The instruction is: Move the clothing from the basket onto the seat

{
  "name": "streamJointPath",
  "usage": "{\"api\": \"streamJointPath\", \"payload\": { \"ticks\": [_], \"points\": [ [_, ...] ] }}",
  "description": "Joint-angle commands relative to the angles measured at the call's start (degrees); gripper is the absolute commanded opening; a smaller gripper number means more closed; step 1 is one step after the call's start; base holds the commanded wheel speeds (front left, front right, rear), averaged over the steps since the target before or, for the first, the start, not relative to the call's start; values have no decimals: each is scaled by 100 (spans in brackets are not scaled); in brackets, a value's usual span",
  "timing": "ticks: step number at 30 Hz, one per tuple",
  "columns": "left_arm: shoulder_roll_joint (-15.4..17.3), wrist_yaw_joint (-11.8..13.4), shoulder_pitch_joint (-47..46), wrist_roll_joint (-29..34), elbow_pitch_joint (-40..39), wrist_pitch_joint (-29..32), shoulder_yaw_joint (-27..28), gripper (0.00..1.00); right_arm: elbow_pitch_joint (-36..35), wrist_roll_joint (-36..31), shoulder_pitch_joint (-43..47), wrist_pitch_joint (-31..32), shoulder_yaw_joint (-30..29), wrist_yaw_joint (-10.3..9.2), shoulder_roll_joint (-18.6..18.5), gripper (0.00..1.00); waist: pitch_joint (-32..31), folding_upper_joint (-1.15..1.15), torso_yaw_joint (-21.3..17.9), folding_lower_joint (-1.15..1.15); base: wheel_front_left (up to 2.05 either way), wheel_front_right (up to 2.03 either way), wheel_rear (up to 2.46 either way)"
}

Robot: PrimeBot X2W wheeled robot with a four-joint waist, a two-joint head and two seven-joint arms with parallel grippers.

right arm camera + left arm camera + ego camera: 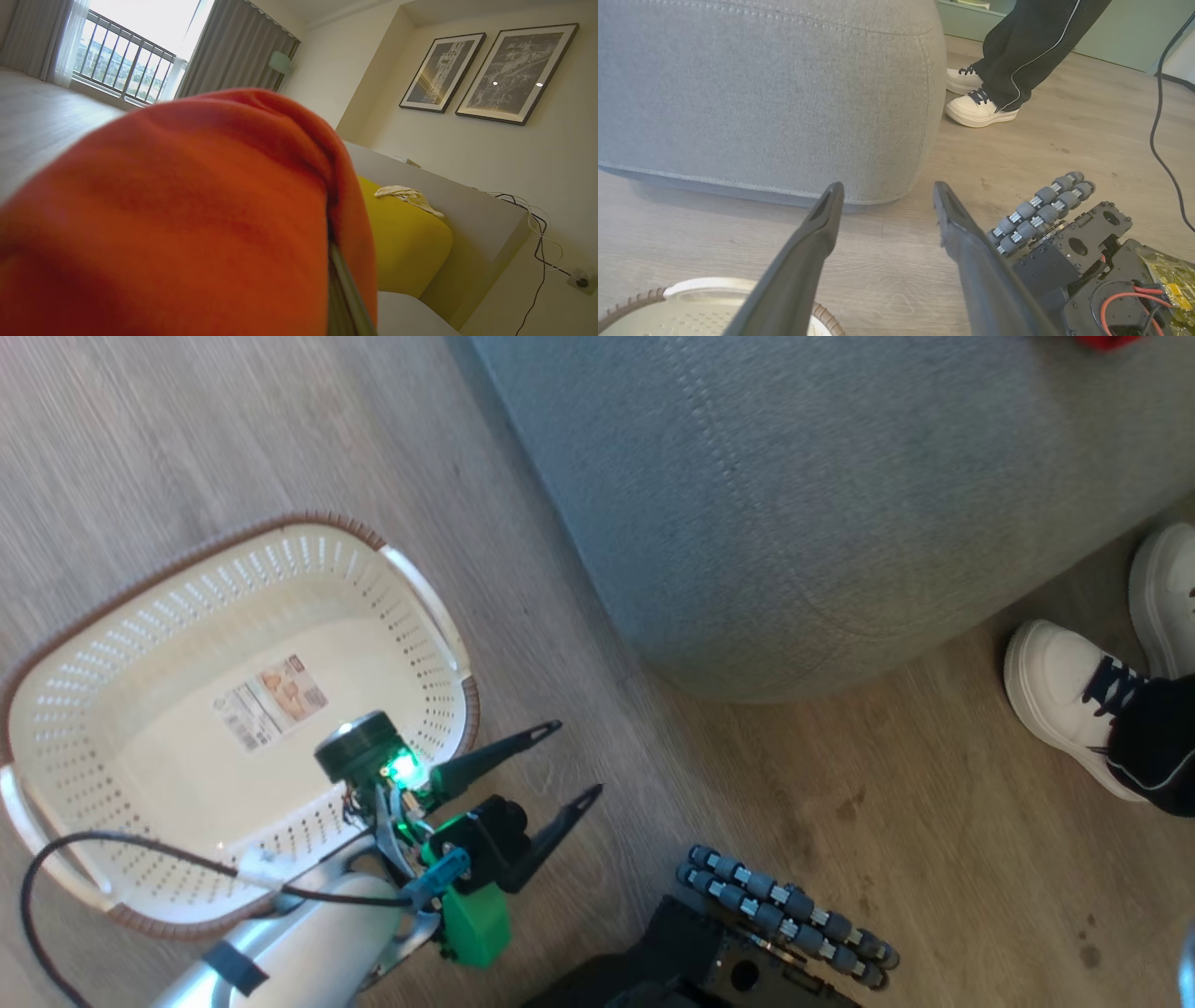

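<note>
Soft red cloth garment [187,210]: bunched over your right fingers [348,294], which are clenched on it and hold it up, likely bound for the large grey upholstered seat [840,504]. Cream perforated plastic basket [420,588]: empty, on the floor. Your left fingers [817,233]: spread, holding nothing.

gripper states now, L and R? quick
Left gripper: open, holding nothing.
Right gripper: shut on the red cloth, which drapes over its fingers.

cream basket [112,700] upright beside grey seat [794,523] — red cloth [187,210] bunched
</note>
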Motion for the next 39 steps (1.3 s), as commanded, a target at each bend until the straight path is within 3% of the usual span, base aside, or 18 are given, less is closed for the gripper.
{"api": "streamJointPath", "payload": {
  "ticks": [1,7,17,30,39],
  "points": [
    [55,9,-46,51,-212,-55,175,100,-97,31,-125,-36,27,-2,-213,0,107,0,51,-1,0,0,0],
    [160,7,-101,149,-305,-55,161,100,1162,-436,-955,-36,-312,-2,-566,0,363,0,312,-1,0,0,0],
    [250,54,-115,164,-415,-55,295,100,3478,-653,-1934,-36,-969,-2,-636,0,725,0,590,-1,0,0,0],
    [215,45,-248,196,-401,-55,290,100,5343,-1838,-2882,318,-1386,-2,-479,0,1076,0,847,-1,0,0,0],
    [119,47,-315,168,-376,-55,326,100,6066,-2077,-2883,524,-1711,-2,-437,0,1026,0,931,-1,0,0,0]
  ]
}}
